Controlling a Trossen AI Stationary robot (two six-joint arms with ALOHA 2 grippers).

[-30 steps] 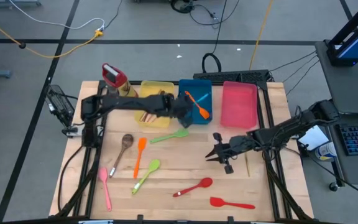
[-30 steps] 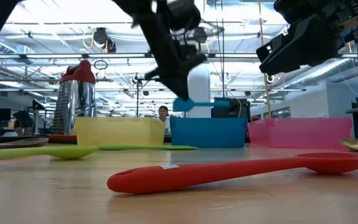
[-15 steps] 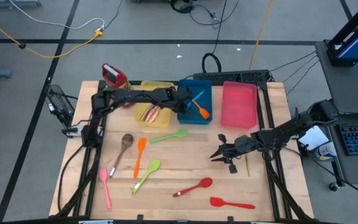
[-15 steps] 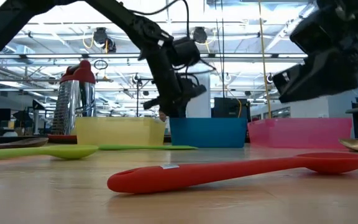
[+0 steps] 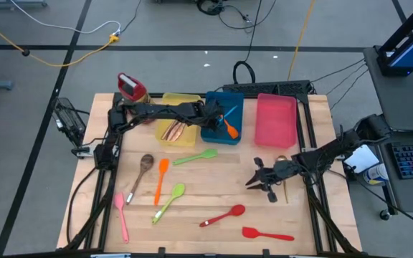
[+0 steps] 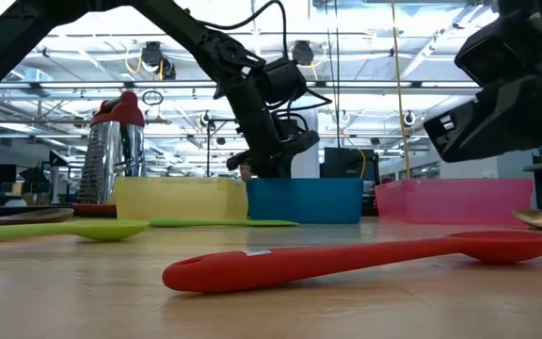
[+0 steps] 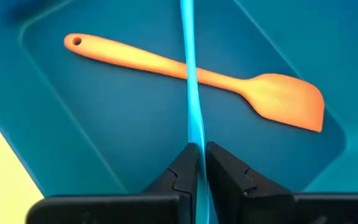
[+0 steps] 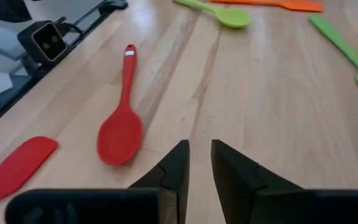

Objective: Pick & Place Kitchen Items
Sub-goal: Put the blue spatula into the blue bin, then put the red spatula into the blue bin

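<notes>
My left gripper point(image 7: 197, 152) is down in the blue tray point(image 5: 238, 137), shut on a slim blue utensil point(image 7: 188, 74) that runs forward over an orange spatula point(image 7: 135, 57) lying on the tray floor. My right gripper point(image 5: 255, 179) hovers narrowly open and empty over the table's right middle. A red spoon point(image 8: 122, 118) and a red spatula point(image 8: 14, 168) lie flat on the wood ahead of it. A green spatula point(image 5: 196, 156), wooden spoon point(image 5: 142, 172), orange spatula point(image 5: 160, 179), green spoon point(image 5: 169, 201) and pink spoon point(image 5: 122, 215) lie on the table. My left gripper pinches the blue utensil's thin handle point(image 7: 196, 134) between its two fingers. The handle runs on along the fingers' line and crosses over the orange spatula. The fingers slant down into the tray from the table's left. Whether the utensil's far end touches the tray, I cannot tell.
A yellow tray point(image 5: 185, 98) with copper-coloured utensils stands left of the blue tray, and a pink tray point(image 5: 274, 120) to its right. A red-topped grater point(image 5: 130, 87) stands at the far left. A thin gold spoon lies by my right gripper.
My left gripper has carried the blue utensil toward the table's far edge and down, from above the blue tray's near left corner into the tray. My right gripper has drifted a little toward the table's right and near edges.
</notes>
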